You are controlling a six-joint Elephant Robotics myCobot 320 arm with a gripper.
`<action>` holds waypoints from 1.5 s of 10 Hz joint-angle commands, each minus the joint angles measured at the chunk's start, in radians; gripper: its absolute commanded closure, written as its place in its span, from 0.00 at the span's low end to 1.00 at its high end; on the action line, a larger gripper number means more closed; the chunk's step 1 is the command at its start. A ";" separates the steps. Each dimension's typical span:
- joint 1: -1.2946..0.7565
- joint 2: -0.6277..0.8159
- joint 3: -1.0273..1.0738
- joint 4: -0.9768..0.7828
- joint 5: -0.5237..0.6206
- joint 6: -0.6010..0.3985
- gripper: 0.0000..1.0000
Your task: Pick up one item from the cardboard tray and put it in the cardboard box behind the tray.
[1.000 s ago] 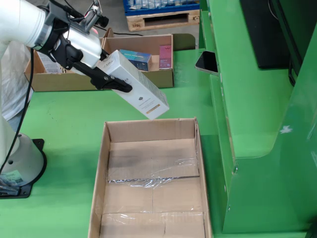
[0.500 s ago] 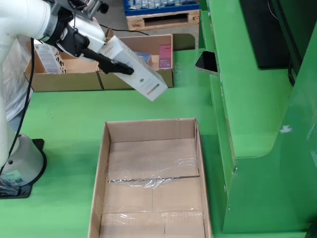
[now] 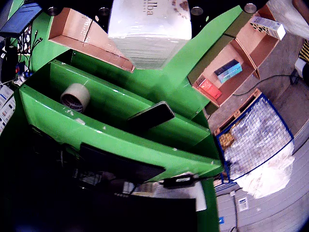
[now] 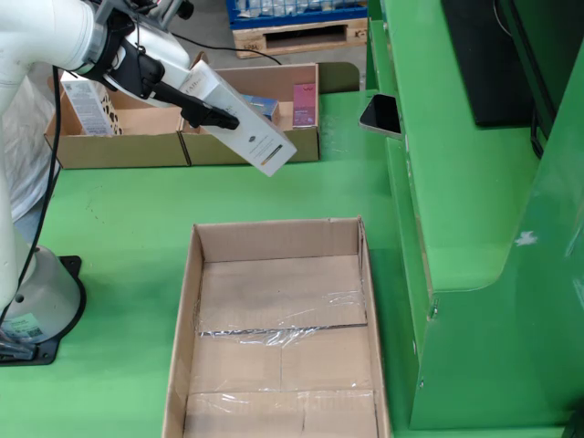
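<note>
White carton (image 4: pixel 239 120) is up in the air, tilted w/ its low end pointing down-right in the fixed view, held over the front wall of the box (image 4: pixel 274 151) behind the tray. Gripper (image 4: pixel 203 111) is clamped on it: black fingers (image 4: pixel 196 107) run along the carton's long face, approx mid-length. In the wrist view the carton (image 3: pixel 148 25) fills the top centre, printed end face toward the lens.

Tray (image 4: pixel 274 239) in front looks bare, just its cardboard floor and some clear film, so the carton seems to be the item taken from it.

The box behind already holds a blue pack (image 4: pixel 262 109) and a pink pack (image 4: pixel 304 102), towards its right side in the fixed view. A 2nd box (image 4: pixel 114 146) sits just beside it on the left w/ a patterned carton (image 4: pixel 87 106) standing in it.

Step in hand, as I read it: carry-over to the drop. To do it well:
- move the carton further back, past the front wall, before lowering; its low end hangs right abt over that wall.
- aim for the open floor left of the blue pack.
- level it, or let the low end touch first, then open.
- keep the grip firm till it's inside.

Off to the right on the green bench: a phone (image 4: pixel 381 114), clear of the path.
</note>
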 commanded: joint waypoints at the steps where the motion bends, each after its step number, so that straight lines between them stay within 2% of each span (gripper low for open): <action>1: 0.035 0.058 0.023 -0.030 0.037 -0.030 1.00; 5: 0.123 0.082 0.023 -0.059 0.065 -0.044 1.00; 13: 0.276 0.058 0.023 -0.007 0.026 -0.011 1.00; 15: 0.365 -0.024 0.023 0.110 0.030 -0.011 1.00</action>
